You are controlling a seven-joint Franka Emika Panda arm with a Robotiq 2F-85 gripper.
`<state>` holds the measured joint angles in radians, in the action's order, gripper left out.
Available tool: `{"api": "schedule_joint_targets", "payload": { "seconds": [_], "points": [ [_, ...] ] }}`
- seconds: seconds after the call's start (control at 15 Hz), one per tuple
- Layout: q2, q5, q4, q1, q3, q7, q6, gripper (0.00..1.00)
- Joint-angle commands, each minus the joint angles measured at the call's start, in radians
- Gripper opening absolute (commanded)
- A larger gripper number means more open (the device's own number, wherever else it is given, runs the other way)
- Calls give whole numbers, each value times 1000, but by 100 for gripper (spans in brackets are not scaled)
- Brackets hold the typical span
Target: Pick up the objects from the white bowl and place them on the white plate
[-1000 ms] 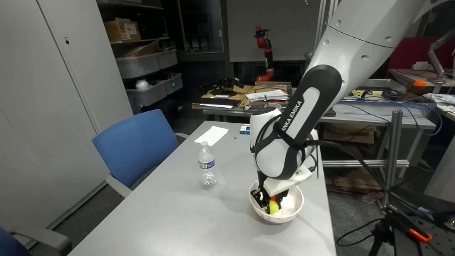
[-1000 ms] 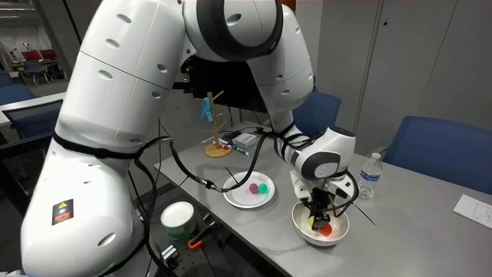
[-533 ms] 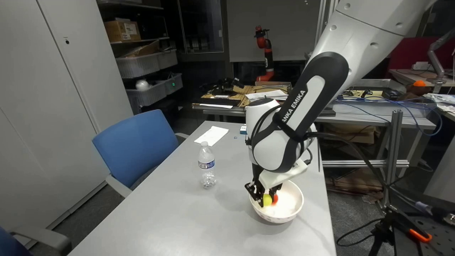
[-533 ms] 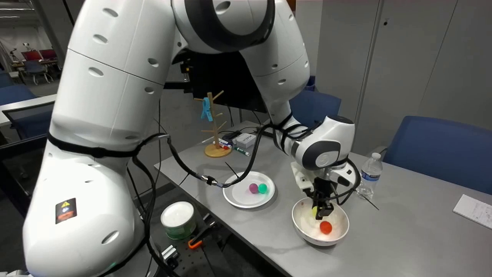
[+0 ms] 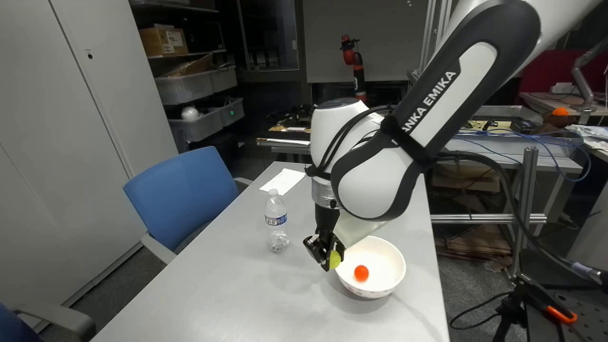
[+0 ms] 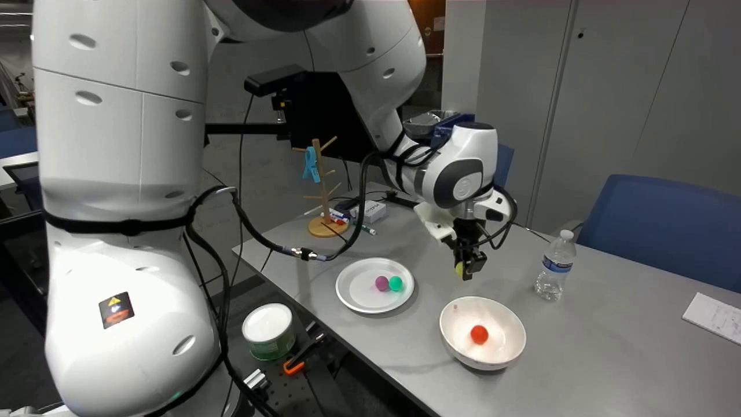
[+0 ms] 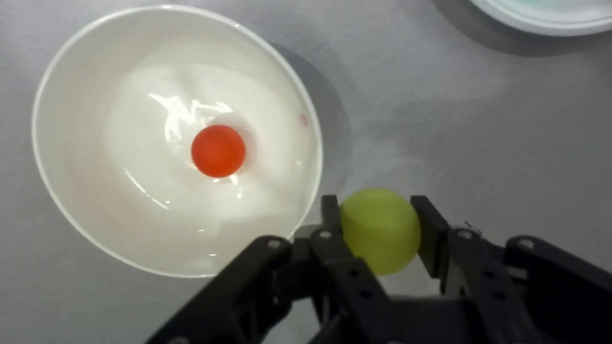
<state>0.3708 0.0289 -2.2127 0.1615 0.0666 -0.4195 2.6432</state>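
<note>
While the gripper [image 7: 379,224] is pinching a yellow-green ball [image 7: 380,239] and is holding it above the gray table [image 6: 608,359], outside the rim of the white bowl [image 7: 71,143] in the wrist view, an orange-red ball [image 7: 218,151] is resting on the bottom of that bowl. Near the bowl, a white plate [image 6: 356,292] is bearing a purple ball [image 6: 382,283] and a green ball [image 6: 396,283], which are lying side by side. A clear water bottle [image 6: 558,267] is standing upright on the table, and a white paper sheet [image 6: 715,317] is lying well apart from the bowl.
</note>
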Motion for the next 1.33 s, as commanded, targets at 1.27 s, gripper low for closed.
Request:
{"api": "schedule_joint_targets", "payload": {
  "seconds": [1.27],
  "points": [
    [136, 216, -4, -27, -264, 298, -186, 16]
  ]
}}
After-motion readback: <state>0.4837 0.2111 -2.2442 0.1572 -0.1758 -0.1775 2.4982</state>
